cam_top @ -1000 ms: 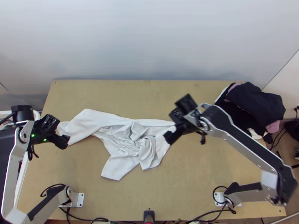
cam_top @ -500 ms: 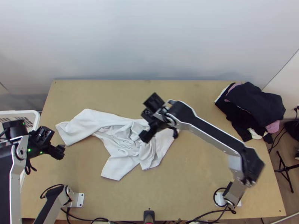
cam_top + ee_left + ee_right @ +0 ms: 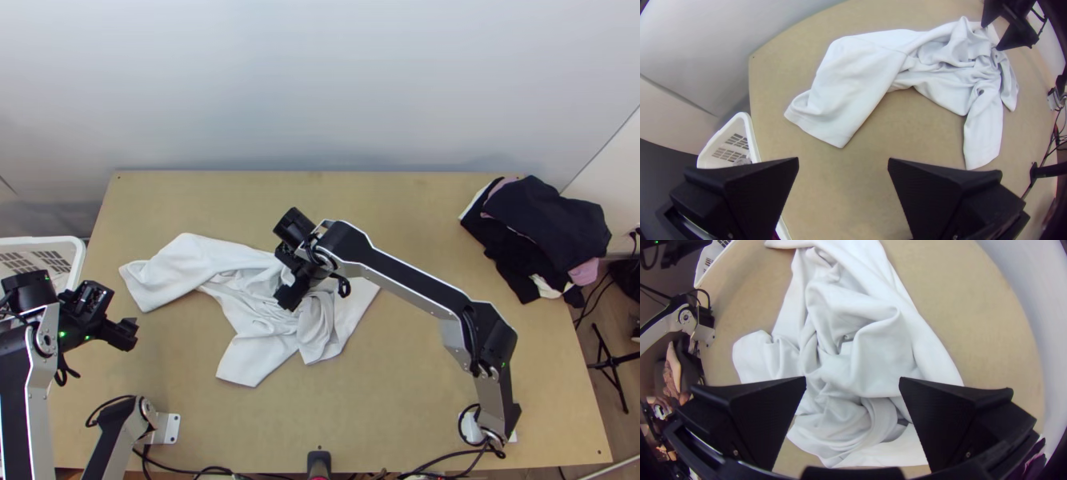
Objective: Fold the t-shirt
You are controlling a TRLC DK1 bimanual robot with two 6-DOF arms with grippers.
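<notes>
My left gripper (image 3: 128,330) is over the table's left edge, apart from the cloth; in the left wrist view that gripper (image 3: 843,162) stands open with bare table between its fingers. Over the middle of the shirt is my right gripper (image 3: 286,290); in the right wrist view the same gripper (image 3: 852,381) is open above the crumpled cloth, holding none of it. The white t-shirt (image 3: 196,264) lies bunched left of the table's centre, its middle in creases, with a smoother part stretching left and another flap pointing toward the near edge. The right gripper covers part of the folds.
A pile of dark, pink and white clothes (image 3: 544,224) rests at the table's back right corner. Beside the left edge stands a white basket (image 3: 74,254). Bare wood (image 3: 448,352) stretches right of the shirt. Cables run along the near edge.
The right gripper has moved left, from the shirt's right end to over its middle. My left gripper has shifted slightly left and toward the near edge. The shirt lies as before.
</notes>
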